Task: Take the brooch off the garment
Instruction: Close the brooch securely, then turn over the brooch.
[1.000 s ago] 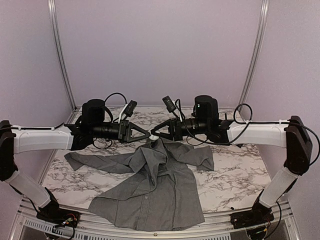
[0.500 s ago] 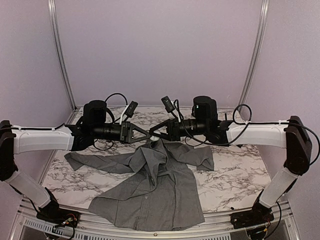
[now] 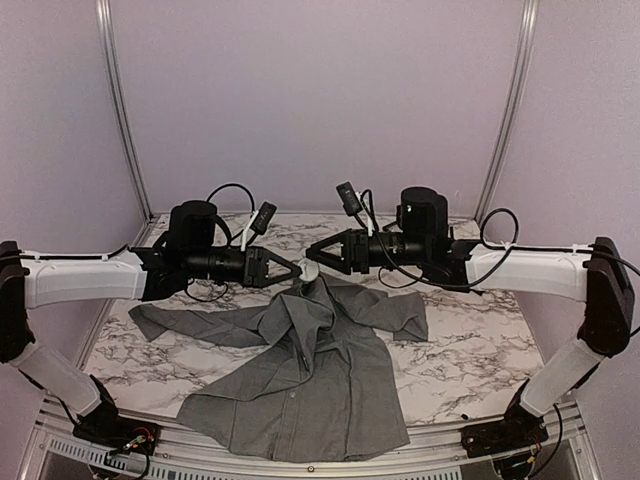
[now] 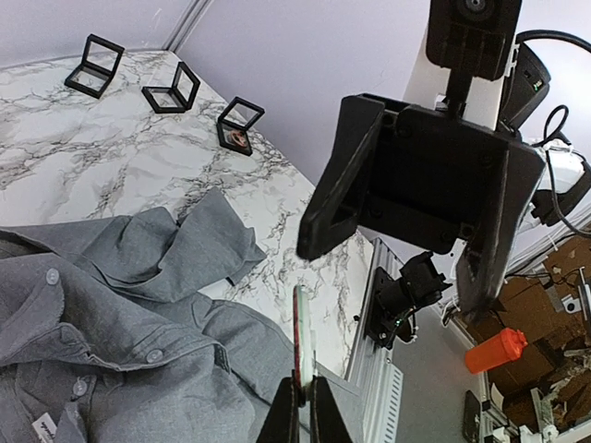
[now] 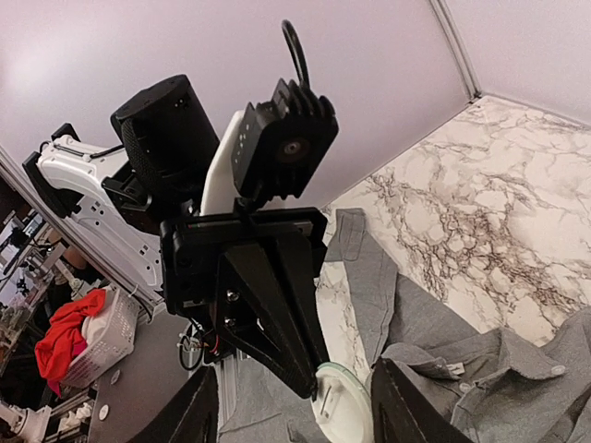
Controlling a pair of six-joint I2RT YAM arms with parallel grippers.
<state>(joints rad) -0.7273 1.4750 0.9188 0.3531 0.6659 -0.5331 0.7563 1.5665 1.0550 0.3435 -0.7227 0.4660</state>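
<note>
The garment (image 3: pixel 310 370) is a grey button-up shirt spread on the marble table, its collar toward the back; it also shows in the wrist views (image 4: pixel 111 351) (image 5: pixel 517 369). The brooch (image 3: pixel 310 268) is a round flat disc held just above the collar. It appears edge-on, with a red face, in the left wrist view (image 4: pixel 302 337), and its white back with a pin shows in the right wrist view (image 5: pixel 343 401). My left gripper (image 3: pixel 298 270) (image 4: pixel 300 392) is shut on the brooch's edge. My right gripper (image 3: pixel 318 258) (image 5: pixel 300 415) stands open just right of the brooch, apart from it.
Three small black display frames (image 4: pixel 92 65) (image 4: pixel 174 88) (image 4: pixel 238 125) stand on the marble at the far side. The table's aluminium edge rail (image 4: pixel 369 341) runs close by. An orange bottle (image 4: pixel 494 351) and a red cloth (image 5: pixel 69 346) lie off the table.
My right gripper has opened and drawn back to the right, away from the brooch. My left gripper stays shut on the brooch in about the same place.
</note>
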